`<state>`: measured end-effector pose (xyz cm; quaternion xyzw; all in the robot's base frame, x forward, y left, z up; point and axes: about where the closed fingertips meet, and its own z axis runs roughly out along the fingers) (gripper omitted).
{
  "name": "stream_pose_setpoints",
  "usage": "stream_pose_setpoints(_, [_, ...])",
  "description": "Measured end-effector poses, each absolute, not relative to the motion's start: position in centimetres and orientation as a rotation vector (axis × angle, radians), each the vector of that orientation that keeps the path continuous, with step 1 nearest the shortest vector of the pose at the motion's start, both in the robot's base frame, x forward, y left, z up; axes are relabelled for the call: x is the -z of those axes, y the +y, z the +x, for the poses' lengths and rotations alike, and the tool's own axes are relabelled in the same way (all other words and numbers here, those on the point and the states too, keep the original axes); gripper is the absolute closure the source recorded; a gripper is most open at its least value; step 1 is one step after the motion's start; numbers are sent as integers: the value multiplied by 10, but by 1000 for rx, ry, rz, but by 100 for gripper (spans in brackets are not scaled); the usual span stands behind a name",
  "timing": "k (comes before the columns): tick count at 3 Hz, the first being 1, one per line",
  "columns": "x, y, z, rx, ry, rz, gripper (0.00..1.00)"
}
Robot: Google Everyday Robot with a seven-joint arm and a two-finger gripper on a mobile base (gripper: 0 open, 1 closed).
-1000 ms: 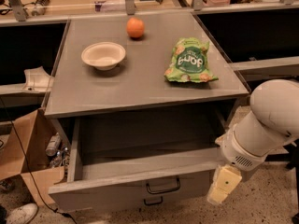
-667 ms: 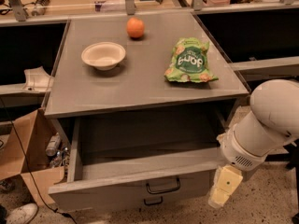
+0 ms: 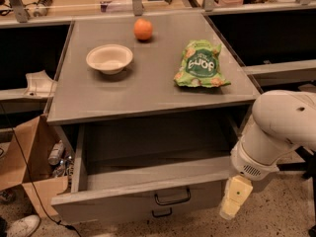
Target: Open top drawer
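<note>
The top drawer [image 3: 113, 204] is a wide grey metal drawer under the grey cabinet top [image 3: 148, 90]. It stands pulled out toward me, and its deep grey box looks empty. A black bar handle [image 3: 172, 197] sits mid-front. My gripper [image 3: 235, 198] hangs from the white arm [image 3: 281, 132], in front of the right part of the drawer's front and apart from the handle. It holds nothing that I can see.
On the cabinet top lie a white bowl [image 3: 109, 58], an orange [image 3: 143, 29] and a green snack bag [image 3: 200, 64]. A second, smaller handle [image 3: 162, 213] shows below the drawer front. A cardboard box [image 3: 22, 157] and bottles [image 3: 56, 154] stand at the left on the floor.
</note>
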<state>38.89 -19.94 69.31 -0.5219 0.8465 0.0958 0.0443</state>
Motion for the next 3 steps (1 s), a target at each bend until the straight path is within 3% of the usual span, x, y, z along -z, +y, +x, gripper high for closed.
stream_pose_setpoints(1, [-693, -199, 389, -293, 2587, -1596, 0])
stream_pose_setpoints(3, [-680, -181, 392, -470, 2544, -1788, 0])
